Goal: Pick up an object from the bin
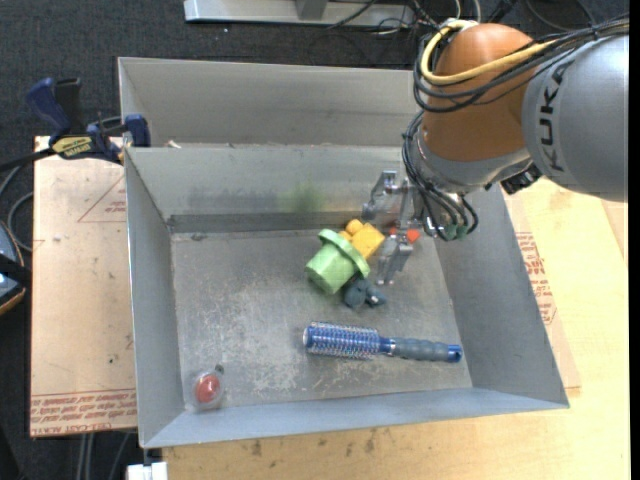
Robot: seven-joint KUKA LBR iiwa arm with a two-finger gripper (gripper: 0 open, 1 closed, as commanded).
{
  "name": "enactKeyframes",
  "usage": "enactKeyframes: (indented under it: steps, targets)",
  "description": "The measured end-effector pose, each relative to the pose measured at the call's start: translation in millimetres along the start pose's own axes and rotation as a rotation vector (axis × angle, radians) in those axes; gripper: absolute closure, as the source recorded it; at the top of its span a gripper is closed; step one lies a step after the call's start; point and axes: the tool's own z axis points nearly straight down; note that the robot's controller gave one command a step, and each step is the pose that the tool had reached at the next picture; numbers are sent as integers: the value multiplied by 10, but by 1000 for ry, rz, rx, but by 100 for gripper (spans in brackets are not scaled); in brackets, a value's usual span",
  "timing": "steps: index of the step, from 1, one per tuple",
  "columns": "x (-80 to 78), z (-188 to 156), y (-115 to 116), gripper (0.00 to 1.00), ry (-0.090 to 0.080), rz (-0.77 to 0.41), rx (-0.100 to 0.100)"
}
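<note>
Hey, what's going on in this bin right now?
A KUKA arm reaches into the grey metal bin from the right. Its gripper is down at a small cluster near the middle: a yellow toy piece, a light green plastic toy and a dark grey piece. Whether it has gripped any is unclear. A blue hairbrush lies toward the front, a small red object in the front left corner.

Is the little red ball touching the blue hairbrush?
No, the small red round thing lies alone in the near left corner of the bin, clearly apart from the blue hairbrush towards the right.
</note>
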Motion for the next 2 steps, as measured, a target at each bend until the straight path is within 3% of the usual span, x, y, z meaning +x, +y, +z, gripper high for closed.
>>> enactKeyframes:
  steps: [1, 2]
  targets:
    - [-14, 1207, -54, 0, -8, -175, 0]
    - [-33, 1340, 72, 0, -28, -224, 6]
